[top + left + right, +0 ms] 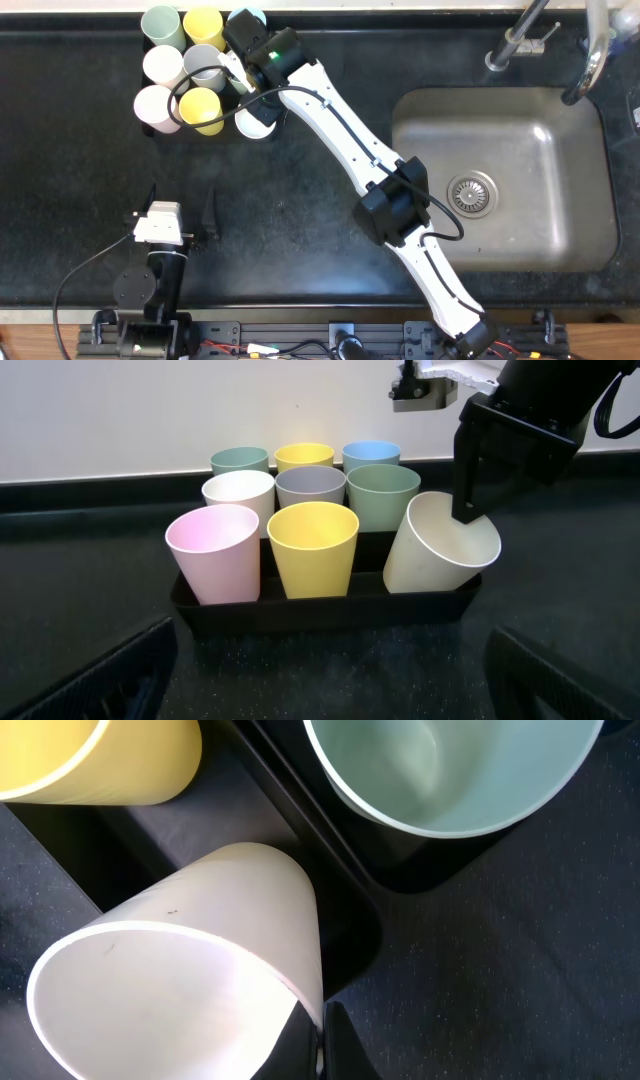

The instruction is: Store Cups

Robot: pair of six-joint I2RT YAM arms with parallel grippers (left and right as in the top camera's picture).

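A black tray (330, 612) sits near the worktop's (300, 230) back edge, toward its left corner, well apart from the sink (520, 215) set in at the right. It carries nine cups in three rows of three. The cream cup (440, 550) is in the tray's front corner slot on the sink side. Its base is down behind the tray wall and it is tilted, with the mouth leaning outward over that wall. The right gripper (470, 510) reaches across from the front edge, right of centre, and is clamped on this cup's rim, one finger inside the mouth; its own wrist view shows the rim (300, 995) right at the fingers. Next to the cream cup in the front row stands a yellow cup (312, 548), upright, then a pink cup (213, 552) at the other front corner. Just behind the cream cup is a green cup (383, 495), upright. The left gripper (182, 207) is near the worktop's front left, well apart from the tray and facing it, its jaws spread wide with nothing between them.
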